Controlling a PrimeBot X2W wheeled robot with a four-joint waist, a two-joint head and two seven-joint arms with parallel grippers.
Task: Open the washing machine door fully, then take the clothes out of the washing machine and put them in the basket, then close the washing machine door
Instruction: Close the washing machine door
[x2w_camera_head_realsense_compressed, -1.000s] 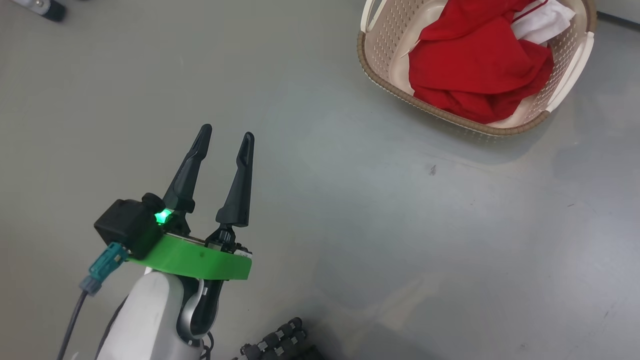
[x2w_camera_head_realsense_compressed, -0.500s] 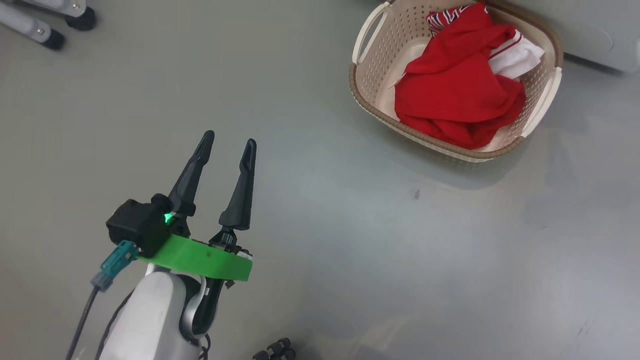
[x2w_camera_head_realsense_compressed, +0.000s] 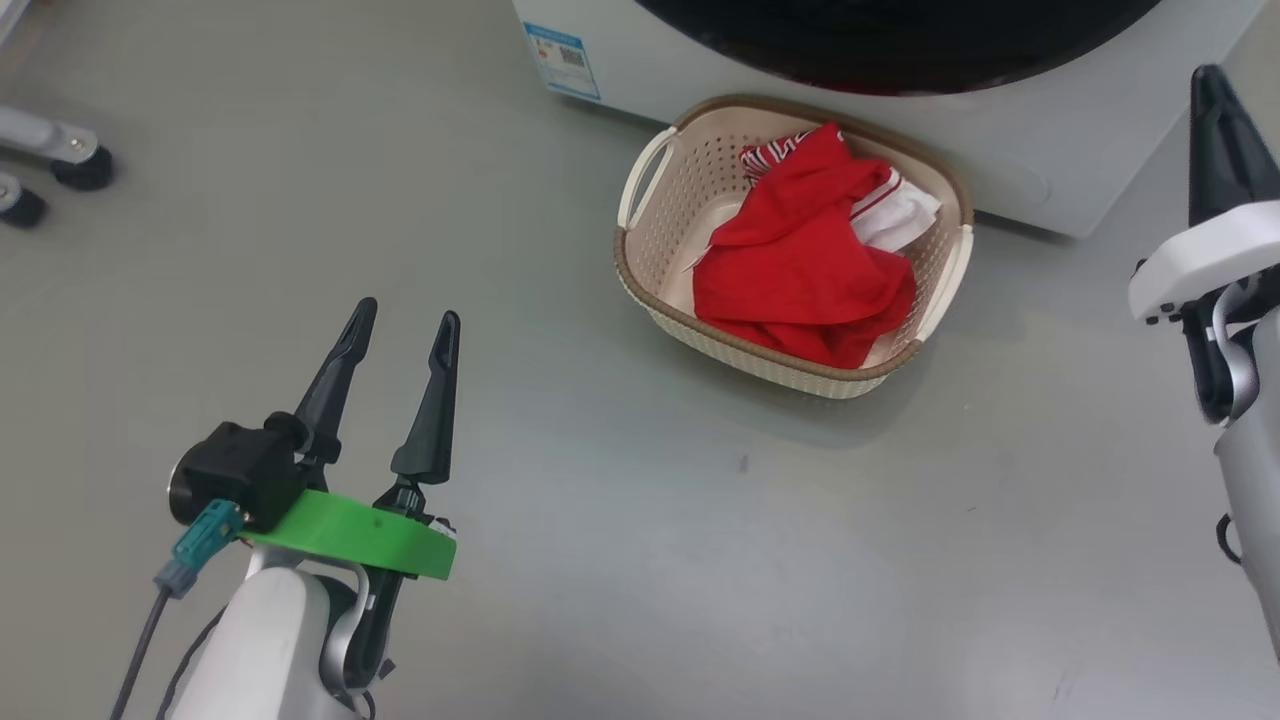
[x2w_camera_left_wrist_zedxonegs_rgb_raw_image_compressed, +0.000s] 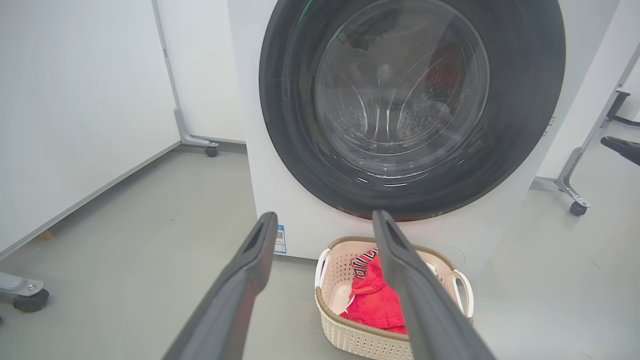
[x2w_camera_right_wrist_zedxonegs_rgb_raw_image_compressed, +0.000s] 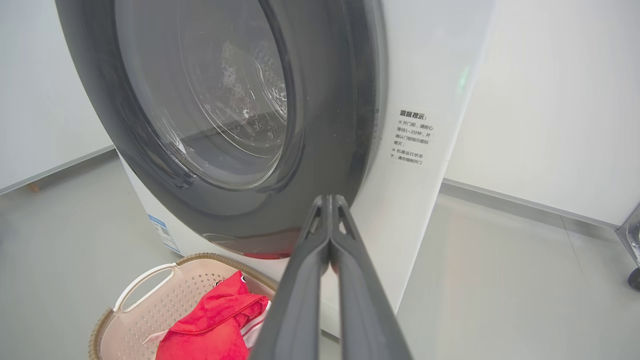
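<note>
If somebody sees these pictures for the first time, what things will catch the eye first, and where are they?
The bright red clothes stand out most, heaped in the cream basket on the floor just before the washing machine. Next is the big glossy black washing machine door above it, which looks closed. The left gripper hangs open at the head view's lower left.

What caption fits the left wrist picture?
Open left gripper faces the washing machine door, red clothes in the basket below.

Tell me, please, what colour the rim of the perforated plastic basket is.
Brown woven-look rim on the cream basket; clearest in the head view.
</note>
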